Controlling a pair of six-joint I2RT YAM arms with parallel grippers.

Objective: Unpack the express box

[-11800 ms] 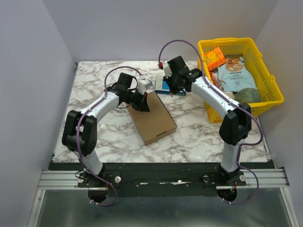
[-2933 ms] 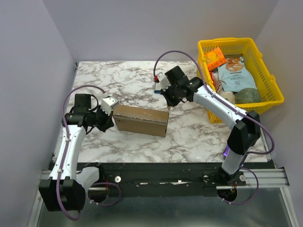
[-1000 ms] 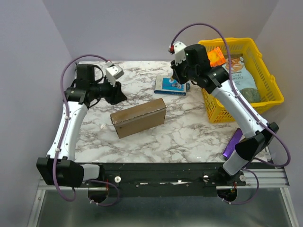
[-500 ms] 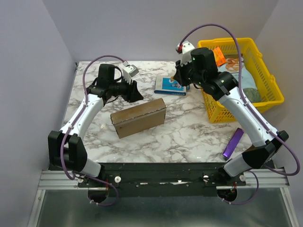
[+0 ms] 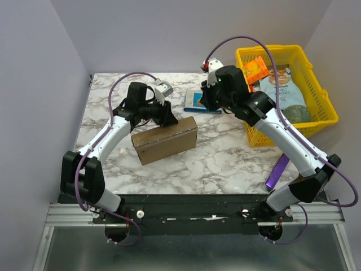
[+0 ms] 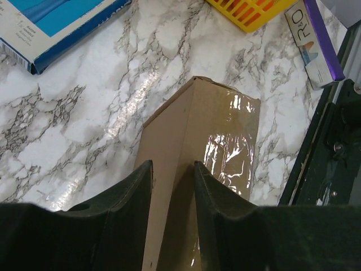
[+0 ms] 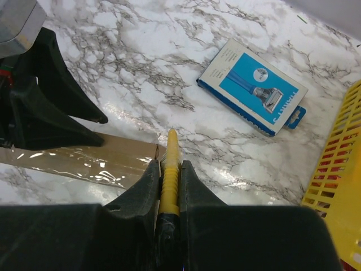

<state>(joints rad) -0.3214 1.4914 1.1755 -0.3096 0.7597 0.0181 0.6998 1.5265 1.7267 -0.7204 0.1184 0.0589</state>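
The express box (image 5: 164, 140) is a plain brown cardboard box standing closed on its narrow side mid-table, with shiny tape along one face (image 6: 231, 147). My left gripper (image 5: 171, 119) hovers over its far edge; in the left wrist view it (image 6: 172, 166) is open, with the box's ridge running under the gap. My right gripper (image 5: 205, 104) is above the table behind the box's right end. It (image 7: 169, 164) is shut on a yellow pointed tool (image 7: 171, 149), whose tip is near the box's corner (image 7: 148, 153).
A blue box with a white label (image 7: 254, 93) lies behind the express box, partly under my right gripper (image 5: 196, 100). A yellow basket (image 5: 324, 110) with packets stands at the right. A purple box (image 5: 277, 171) lies near the front right.
My left gripper has swung from the back left to the far edge of the express box. My right gripper has dropped slightly left and lower. The box has not moved over the last second.
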